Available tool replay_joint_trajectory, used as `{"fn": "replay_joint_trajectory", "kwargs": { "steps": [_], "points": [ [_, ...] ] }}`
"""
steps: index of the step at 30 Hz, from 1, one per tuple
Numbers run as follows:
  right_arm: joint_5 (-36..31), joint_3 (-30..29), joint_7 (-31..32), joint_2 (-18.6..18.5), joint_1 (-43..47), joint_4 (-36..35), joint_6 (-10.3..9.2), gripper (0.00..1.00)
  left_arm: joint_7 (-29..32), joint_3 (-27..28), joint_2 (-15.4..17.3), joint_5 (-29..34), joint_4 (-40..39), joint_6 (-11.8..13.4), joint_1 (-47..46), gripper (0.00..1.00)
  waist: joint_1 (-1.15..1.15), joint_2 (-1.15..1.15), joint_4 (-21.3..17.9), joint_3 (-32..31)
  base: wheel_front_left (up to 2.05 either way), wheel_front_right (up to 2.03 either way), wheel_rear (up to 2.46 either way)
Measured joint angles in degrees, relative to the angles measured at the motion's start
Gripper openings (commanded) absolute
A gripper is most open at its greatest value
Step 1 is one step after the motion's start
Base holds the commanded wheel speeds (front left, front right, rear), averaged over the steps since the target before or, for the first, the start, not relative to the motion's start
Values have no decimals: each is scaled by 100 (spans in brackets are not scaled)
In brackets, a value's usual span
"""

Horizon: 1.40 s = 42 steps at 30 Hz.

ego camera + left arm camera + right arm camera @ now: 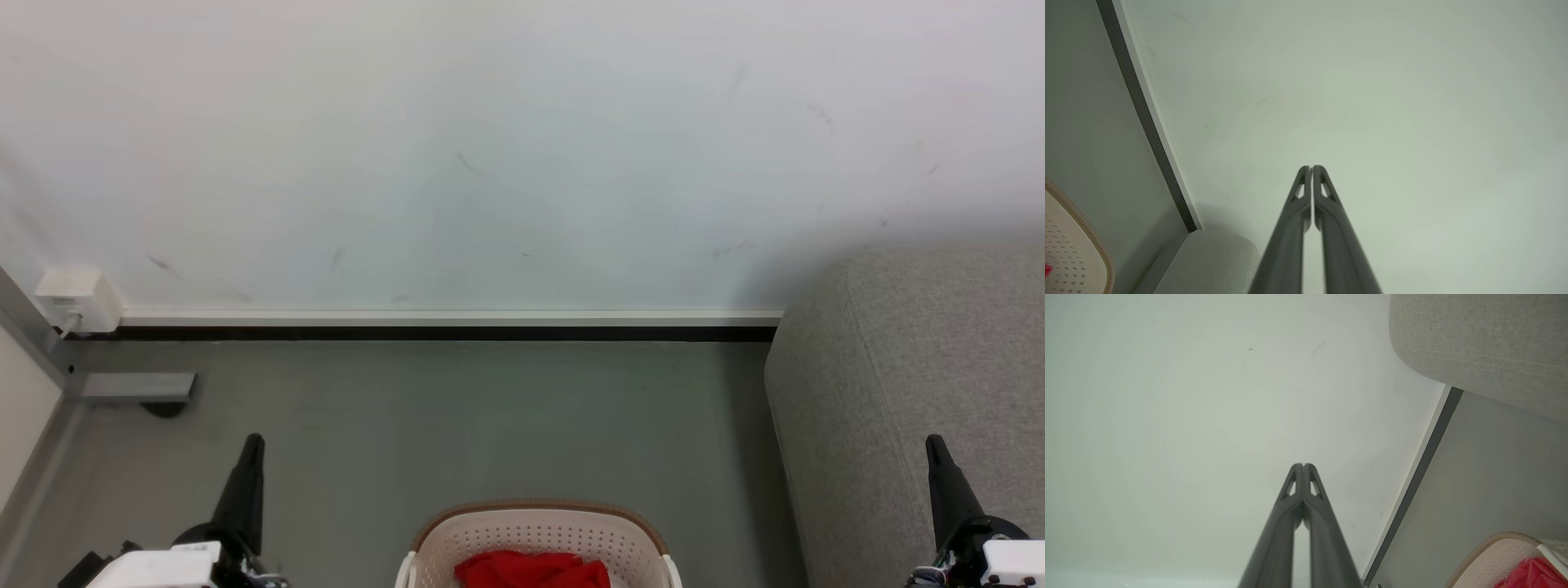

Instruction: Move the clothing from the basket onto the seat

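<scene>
- Here, at the bottom centre of the head view: the basket [539, 535], standing on the grey floor [457, 425] and cropped by the lower edge.
- Inside the basket: the clothing [531, 569], a red heap lying below the brown rim. None on the visible part of the seat.
- At the right of the head view: the seat [914, 384], near the basket, with a strip of floor between them. Rounded corner turned toward the pale wall [490, 163].
- Left fingers [245, 490]: pressed together tip to tip, grasping nothing. Raised at the lower left, aimed at the wall, well apart from the basket.
- Right fingers [947, 494]: likewise clenched and empty. Raised at the lower right, in front of the seat's grey fabric.
- Key relation: clothing low and between the two arms, roughly midway, so neither arm clearly nearer. Heap below and behind both sets of tips, both aimed away from it.
- Long axis: basket apparently running left to right across the head view. Axis of the heap itself not to be told, being cropped.
- Judged stage: the very start, with nothing lifted.
- Judged need: parting one pair of fingers, tipping it down and inward to the heap, then carrying rightward. Hence a likely advantage for the right arm, on the seat's side.
</scene>
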Motion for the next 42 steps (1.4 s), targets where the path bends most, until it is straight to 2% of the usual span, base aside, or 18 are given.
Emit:
{"fn": "replay_joint_trajectory", "kwargs": {
  "steps": [25,26,35,42],
  "points": [
    [-1,0,0,0,0,2,0,0,0,0,0,0,2,0,1,0,0,0,0,0,0,0,0],
    [-1,5,-1,13,26,38,0,100,-5,-3,-9,3,43,4,23,100,0,0,0,0,0,0,0],
    [-76,81,-166,77,270,112,0,100,-167,-172,-42,85,190,37,187,100,0,0,9,0,0,0,0],
    [-628,196,-370,16,351,59,0,100,-369,-269,-41,303,171,160,188,100,0,0,8,-1,0,0,0]
  ]
}}
